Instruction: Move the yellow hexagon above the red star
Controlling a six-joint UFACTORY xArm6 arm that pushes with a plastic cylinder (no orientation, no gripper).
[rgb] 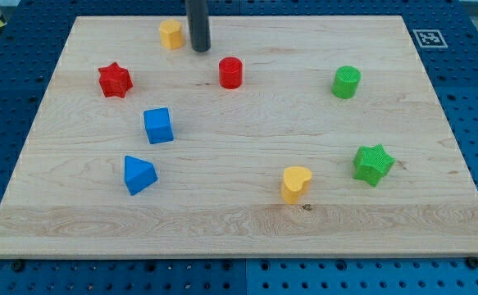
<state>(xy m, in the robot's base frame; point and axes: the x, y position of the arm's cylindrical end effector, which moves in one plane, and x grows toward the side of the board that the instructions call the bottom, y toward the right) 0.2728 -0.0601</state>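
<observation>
Eight small blocks lay scattered over a pale wooden board (247,225) that rested on a blue perforated table (476,98). A black-and-white marker tag (428,38) sat at the board's corner at the view's top right.

Largest after the board was my dark rod, coming down from the view's top edge. I carry no jaws, so nothing was held; my tip (200,49) stood on the wood near the top edge, just to the right of the yellow hexagon (170,34). It was not touching that block.

Among the blocks, the green star (373,164) sat near the right edge, lower half. The red star (115,80) lay near the left edge in the upper half, well apart from the yellow hexagon, which sat close to the top edge, up and to the right of it. The blue cube (158,125) stood below and right of the red star, and the blue triangular block (138,174) lay below that, toward the bottom left corner. The yellow heart (295,183) sat right of centre toward the bottom edge, left of the green star. The green cylinder (346,82) stood in the upper right part, and the red cylinder (230,72) stood below and right of my tip.
</observation>
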